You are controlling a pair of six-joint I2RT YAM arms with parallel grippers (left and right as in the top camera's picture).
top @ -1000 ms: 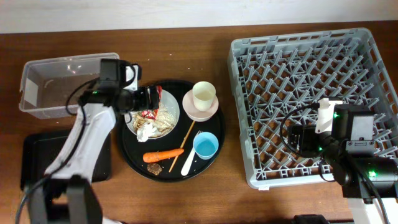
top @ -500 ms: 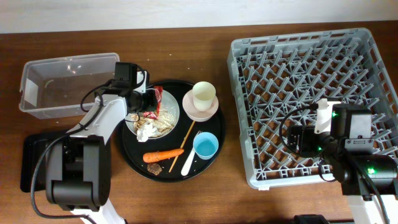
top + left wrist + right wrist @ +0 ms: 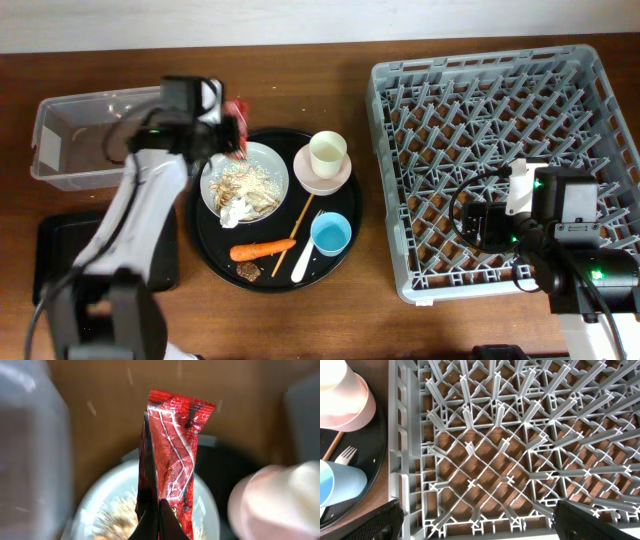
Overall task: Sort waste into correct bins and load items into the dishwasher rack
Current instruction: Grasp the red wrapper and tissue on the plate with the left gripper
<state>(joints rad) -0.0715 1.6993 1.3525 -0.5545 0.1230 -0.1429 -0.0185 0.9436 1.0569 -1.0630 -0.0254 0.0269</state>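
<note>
At the worktop's left edge the clear tub (image 3: 95, 135) sits behind the shallow black tray (image 3: 52, 255). Just right of the tub, the left hand (image 3: 159, 521) is clamped on the red wrapper (image 3: 172, 455), above the white plate's (image 3: 272, 172) rear-left rim. The round black tray (image 3: 212, 250) also carries a tissue (image 3: 235, 210), carrot (image 3: 263, 249), pink bowl (image 3: 322, 180), cream cup (image 3: 328, 153), blue cup (image 3: 331, 233) and fork (image 3: 303, 262). To the right, over the dishwasher rack's (image 3: 500, 100) front-left part, the right hand (image 3: 480, 225) hangs with fingers wide apart above brown wood.
</note>
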